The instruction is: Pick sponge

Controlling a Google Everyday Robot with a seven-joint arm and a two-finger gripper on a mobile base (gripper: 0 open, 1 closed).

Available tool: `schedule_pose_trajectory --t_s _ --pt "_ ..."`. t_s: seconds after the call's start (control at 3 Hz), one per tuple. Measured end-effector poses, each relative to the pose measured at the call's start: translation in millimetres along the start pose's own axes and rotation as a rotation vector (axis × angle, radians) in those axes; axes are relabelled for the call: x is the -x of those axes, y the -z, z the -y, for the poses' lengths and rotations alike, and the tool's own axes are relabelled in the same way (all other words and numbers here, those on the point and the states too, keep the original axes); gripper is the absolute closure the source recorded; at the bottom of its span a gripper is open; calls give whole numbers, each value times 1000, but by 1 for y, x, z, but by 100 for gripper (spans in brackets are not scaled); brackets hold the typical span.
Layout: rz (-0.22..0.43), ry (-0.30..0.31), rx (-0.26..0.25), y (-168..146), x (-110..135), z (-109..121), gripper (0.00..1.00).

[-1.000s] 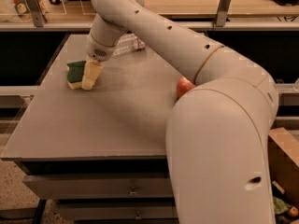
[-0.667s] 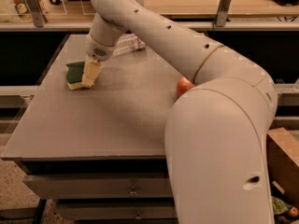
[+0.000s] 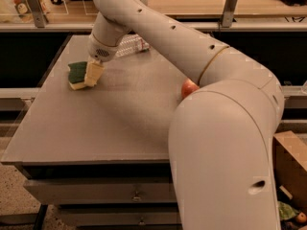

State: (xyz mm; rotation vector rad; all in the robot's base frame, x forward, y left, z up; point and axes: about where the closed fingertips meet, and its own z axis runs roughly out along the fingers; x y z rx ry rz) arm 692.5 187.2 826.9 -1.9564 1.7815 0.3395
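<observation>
The sponge (image 3: 77, 74), with a dark green top over a pale yellow base, lies near the far left of the grey table (image 3: 96, 128). My gripper (image 3: 93, 74) reaches down from the white arm and sits right at the sponge's right end, covering that end. The sponge's left part stays in view. A red apple (image 3: 188, 87) shows partly behind my arm at the table's right side.
A clear plastic bottle (image 3: 132, 44) lies at the table's far edge behind the arm. A wooden counter with clear dividers (image 3: 230, 4) runs along the back. My arm's large body (image 3: 225, 152) blocks the right front. A cardboard box (image 3: 290, 162) stands at the right.
</observation>
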Motion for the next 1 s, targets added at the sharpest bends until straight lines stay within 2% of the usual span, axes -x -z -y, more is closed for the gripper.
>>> schedule_pose_trajectory --t_s 0.33,0.67,1.0 --pt "25 -8 31 27 12 -2 98" --pt "44 -18 64 68 28 -5 99" --pt "99 -9 81 98 38 -8 98"
